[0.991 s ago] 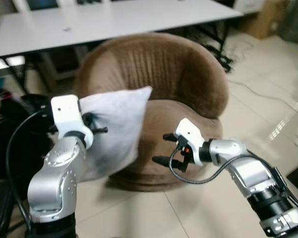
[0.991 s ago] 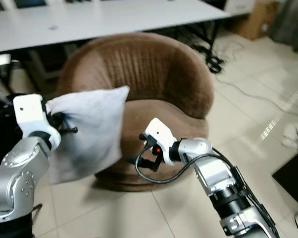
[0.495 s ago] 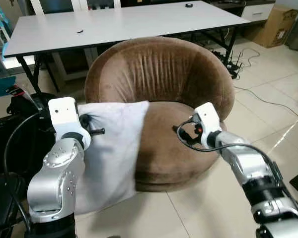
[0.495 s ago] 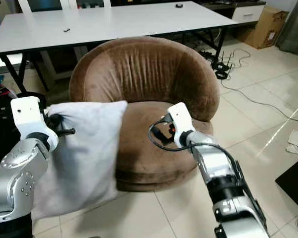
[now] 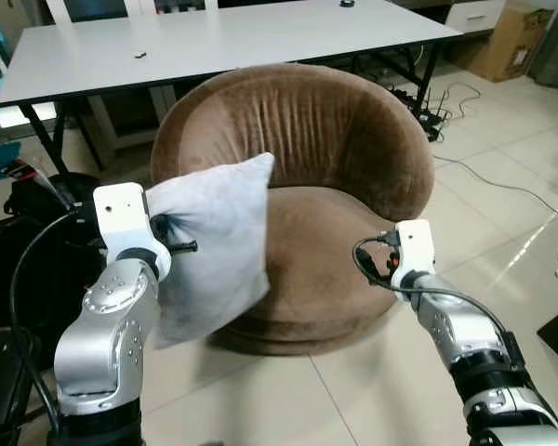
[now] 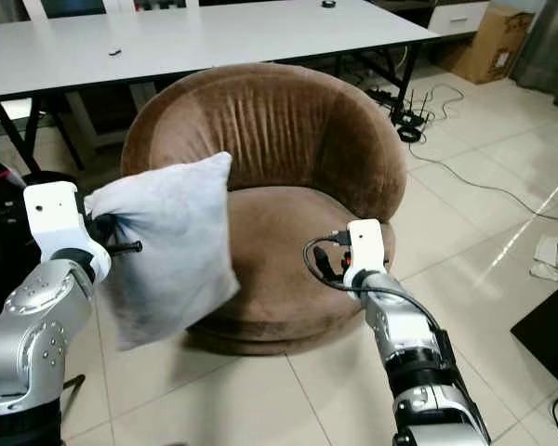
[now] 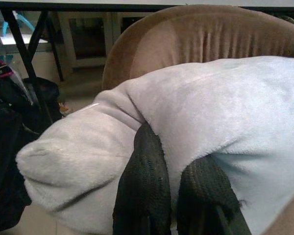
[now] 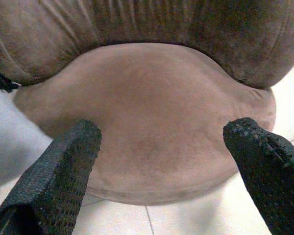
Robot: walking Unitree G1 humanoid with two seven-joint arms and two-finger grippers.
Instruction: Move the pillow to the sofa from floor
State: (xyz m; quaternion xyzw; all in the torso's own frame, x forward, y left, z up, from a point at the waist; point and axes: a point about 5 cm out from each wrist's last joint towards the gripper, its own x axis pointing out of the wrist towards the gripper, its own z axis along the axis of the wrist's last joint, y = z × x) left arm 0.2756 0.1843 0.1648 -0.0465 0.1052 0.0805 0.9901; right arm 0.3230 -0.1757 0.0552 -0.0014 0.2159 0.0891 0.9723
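Your left tool (image 7: pixel 174 196) is pinched tight on a bunched corner of the white pillow (image 5: pixel 214 242), both black fingers (image 7: pixel 142 191) pressed into the fabric. The pillow hangs off the floor, held up at about 9 o'clock of the brown round sofa (image 5: pixel 307 139), its far corner overlapping the sofa's left arm and its lower corner dangling over the tiled floor (image 5: pixel 353 390). Your right tool (image 8: pixel 166 166) is spread wide and holds nothing, hovering at roughly 4 o'clock of the sofa, aimed at the seat cushion (image 8: pixel 147 107). A white tabletop (image 5: pixel 214 37) stands behind the sofa at 12 o'clock.
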